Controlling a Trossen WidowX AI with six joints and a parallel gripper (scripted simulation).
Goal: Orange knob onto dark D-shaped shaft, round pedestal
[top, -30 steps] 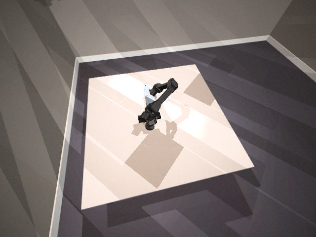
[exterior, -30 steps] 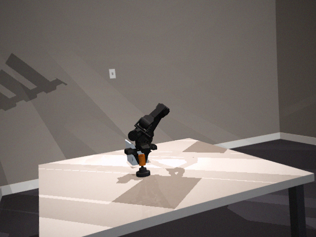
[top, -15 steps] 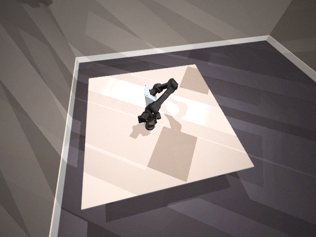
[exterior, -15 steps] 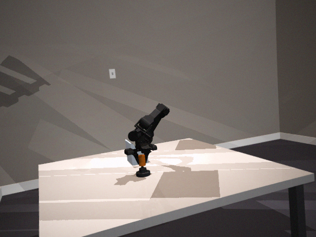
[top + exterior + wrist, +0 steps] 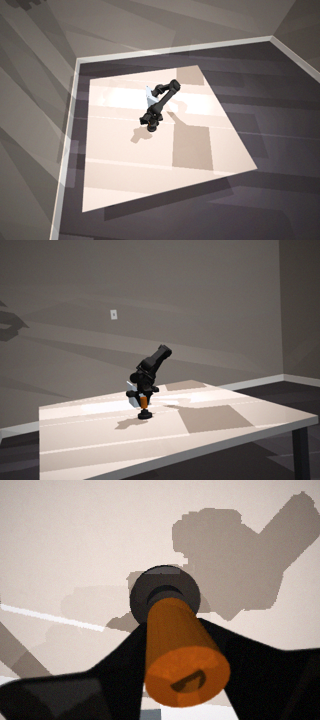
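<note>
The orange knob [image 5: 143, 401] [image 5: 175, 637] is upright between the fingers of my gripper [image 5: 143, 404] [image 5: 171, 624], which is shut on it. In the top view the arm covers nearly all of the knob. The dark round pedestal [image 5: 151, 129] [image 5: 145, 416] [image 5: 165, 576] stands on the table directly below the knob. In the exterior view the knob's lower end is just above the pedestal's stepped top, at about the height of the shaft. The shaft is hidden, and how far it enters the knob cannot be told. A dark D-shaped opening shows in the knob's top end.
A pale blue-grey angled panel [image 5: 151, 99] [image 5: 132, 398] stands behind the gripper, by the arm's base. The pale table [image 5: 124, 160] [image 5: 103, 446] carries the arm's shadow beside the pedestal.
</note>
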